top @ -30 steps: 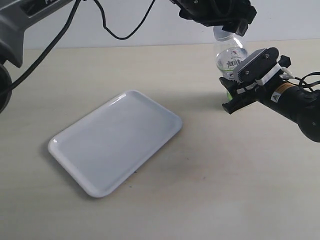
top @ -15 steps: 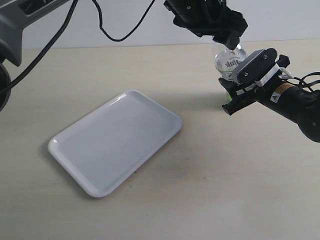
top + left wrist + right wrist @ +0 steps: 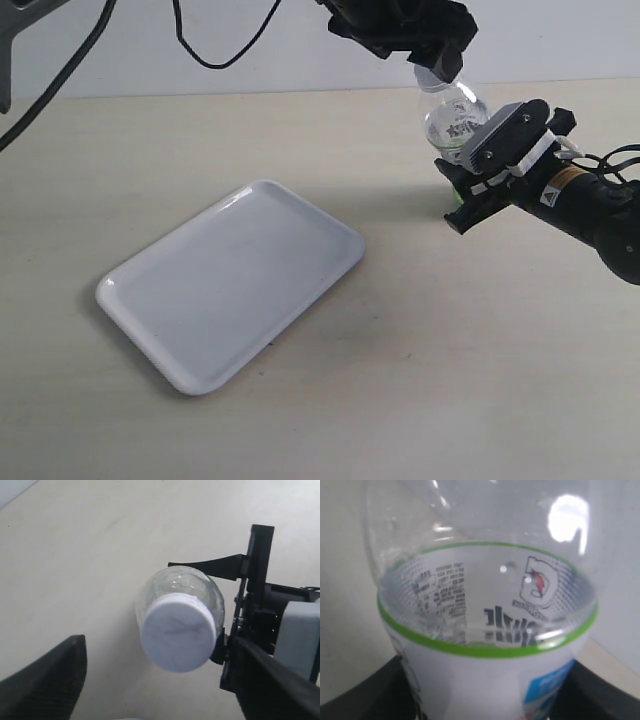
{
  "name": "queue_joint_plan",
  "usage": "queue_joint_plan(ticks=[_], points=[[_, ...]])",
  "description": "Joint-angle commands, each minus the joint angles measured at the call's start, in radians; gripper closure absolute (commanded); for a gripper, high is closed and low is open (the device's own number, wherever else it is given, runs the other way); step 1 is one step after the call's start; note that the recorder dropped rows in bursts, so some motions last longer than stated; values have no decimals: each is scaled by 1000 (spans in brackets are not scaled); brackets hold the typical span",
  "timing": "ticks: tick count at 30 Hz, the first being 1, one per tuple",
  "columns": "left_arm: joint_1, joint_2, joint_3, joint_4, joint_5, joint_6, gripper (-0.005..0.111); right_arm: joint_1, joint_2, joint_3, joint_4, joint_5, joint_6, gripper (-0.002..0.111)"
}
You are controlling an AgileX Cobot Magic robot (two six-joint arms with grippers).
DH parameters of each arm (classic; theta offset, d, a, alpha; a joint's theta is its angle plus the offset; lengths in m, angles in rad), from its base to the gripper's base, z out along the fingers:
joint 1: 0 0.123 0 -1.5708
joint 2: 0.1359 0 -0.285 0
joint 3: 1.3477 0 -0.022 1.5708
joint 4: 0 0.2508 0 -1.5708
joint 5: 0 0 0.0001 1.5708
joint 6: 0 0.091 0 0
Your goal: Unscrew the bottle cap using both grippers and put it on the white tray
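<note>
Left gripper (image 3: 159, 652) has shifted sideways over the neck in the last second, and the bottle leans a little more. Its jaws are apart, one finger on each side of the bottle cap (image 3: 178, 631), with no contact yet. The cap is still seated on the bottle (image 3: 455, 115). Right gripper (image 3: 458, 188) is clamped on the labelled body. White tray (image 3: 230, 290) sits well apart. Looks lined up: close on the cap next, then twist. It sits closer to one finger, so it may slip.
</note>
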Motion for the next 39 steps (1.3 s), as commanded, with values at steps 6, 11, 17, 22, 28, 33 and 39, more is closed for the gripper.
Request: queue_joint_plan(ticks=[6, 11, 17, 22, 28, 33, 39], points=[[6, -12, -5, -47, 19, -4, 37, -5, 0, 2, -70, 60, -23, 108], [6, -12, -5, -69, 19, -2, 50, -5, 0, 2, -63, 60, -23, 108], [6, 4, -5, -69, 19, -2, 43, -5, 0, 2, -63, 60, -23, 108], [6, 22, -5, -60, 10, -2, 44, -5, 0, 2, -63, 60, -23, 108], [6, 20, -5, -60, -9, -2, 44, -5, 0, 2, -63, 60, -23, 108], [6, 20, -5, -60, -16, -2, 44, -5, 0, 2, -63, 60, -23, 108], [6, 20, -5, -60, -24, -2, 44, -5, 0, 2, -63, 60, -23, 108]])
